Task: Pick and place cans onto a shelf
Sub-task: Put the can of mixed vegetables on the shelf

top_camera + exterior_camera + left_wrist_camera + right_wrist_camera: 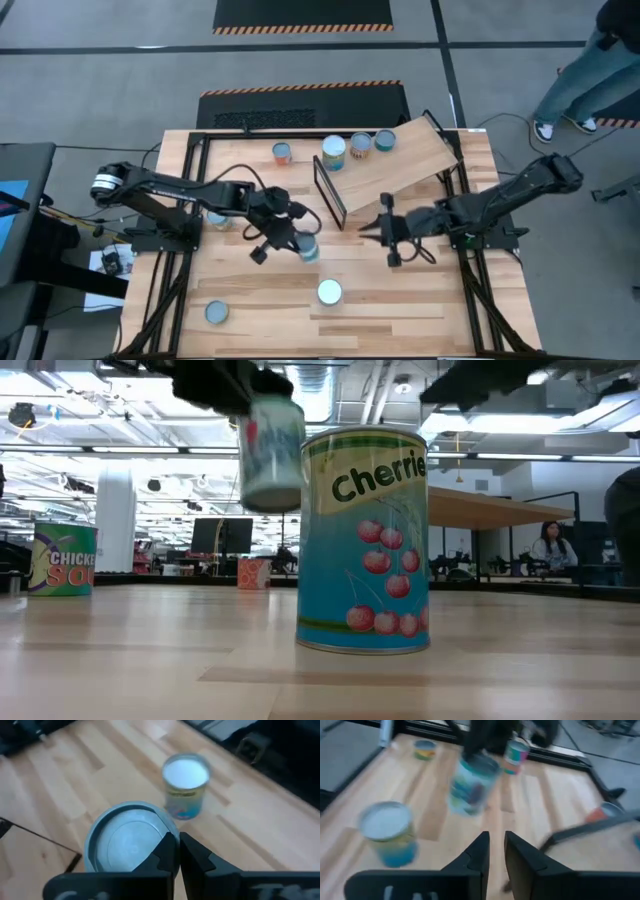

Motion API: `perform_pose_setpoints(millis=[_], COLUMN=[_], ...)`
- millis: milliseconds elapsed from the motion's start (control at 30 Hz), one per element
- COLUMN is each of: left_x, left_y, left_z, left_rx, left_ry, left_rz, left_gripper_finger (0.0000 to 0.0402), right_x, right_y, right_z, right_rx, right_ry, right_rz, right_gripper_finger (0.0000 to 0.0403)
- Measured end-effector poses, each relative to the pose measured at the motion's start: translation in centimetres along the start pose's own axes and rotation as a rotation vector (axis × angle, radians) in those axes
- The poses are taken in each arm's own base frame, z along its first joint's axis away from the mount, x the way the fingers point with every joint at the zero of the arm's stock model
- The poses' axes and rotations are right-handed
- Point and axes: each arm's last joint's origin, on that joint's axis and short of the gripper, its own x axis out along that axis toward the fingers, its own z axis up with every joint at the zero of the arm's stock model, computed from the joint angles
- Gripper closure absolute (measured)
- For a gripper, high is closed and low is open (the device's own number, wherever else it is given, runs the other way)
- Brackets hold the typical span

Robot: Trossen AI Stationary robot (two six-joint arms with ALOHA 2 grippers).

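Observation:
My left gripper (pixel 292 238) is over the table's middle, shut on a teal-labelled can (pixel 307 246) with a pale-blue lid (pixel 125 840). The can is lifted off the table (pixel 272 450). My right gripper (pixel 368 231) is to the right of it, just in front of the slanted plywood shelf (pixel 395 165), with its fingers nearly together and empty (pixel 495 842). Three cans (pixel 334 152) (pixel 361 145) (pixel 384 140) stand along the shelf's far edge; I cannot tell whether they stand on it. A cherries can (pixel 329 292) stands upright on the table near the front. My left gripper holds the can at the edge of its lid (pixel 165 832), the two fingers close together there and coming from above. The fingers hide the exact place of contact. The can hangs below the gripper, somewhat tilted (pixel 472 785), clear of the table.
More cans stand on the table: at the far side (pixel 282 152), under the left arm (pixel 215 220), and at the front left (pixel 217 313). The shelf's black frame (pixel 330 190) stands between the grippers. A person (pixel 590 70) stands beyond the table's far right corner.

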Motion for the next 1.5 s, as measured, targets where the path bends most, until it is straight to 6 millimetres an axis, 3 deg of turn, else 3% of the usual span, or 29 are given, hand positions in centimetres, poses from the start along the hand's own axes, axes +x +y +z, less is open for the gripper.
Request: perform_pose_setpoints(millis=[300, 533, 767, 933, 1133, 1500], left_x=[4.9, 9.2, 12.6, 13.8, 14.2, 14.9], left_y=[1.2, 2.9, 4.4, 4.3, 4.1, 2.3], left_z=[1.3, 2.9, 5.2, 6.1, 5.8, 6.0], left_rx=[-0.061, -0.146, -0.196, -0.228, -0.302, -0.246], left_ry=[-0.064, 0.000, 0.003, -0.002, 0.028, 0.037], left_rz=[0.126, 0.221, 0.277, 0.292, 0.352, 0.291], left_gripper_finger=[0.0401, 0.0401, 0.0401, 0.0401, 0.0401, 0.0401], right_x=[-2.3, -4.7, -5.6, -5.6, -5.6, -5.4], right_y=[3.7, 5.7, 6.7, 6.7, 6.7, 6.8], right_z=[0.0, -1.7, -2.0, -2.0, -2.0, -2.1], right_rx=[0.065, 0.126, 0.133, 0.130, 0.129, 0.127], right_ry=[0.088, 0.166, 0.146, 0.146, 0.148, 0.152], right_rz=[0.051, -0.069, -0.078, -0.074, -0.074, -0.076], right_gripper_finger=[0.0316, 0.0352, 0.0383, 0.0388, 0.0375, 0.0385])
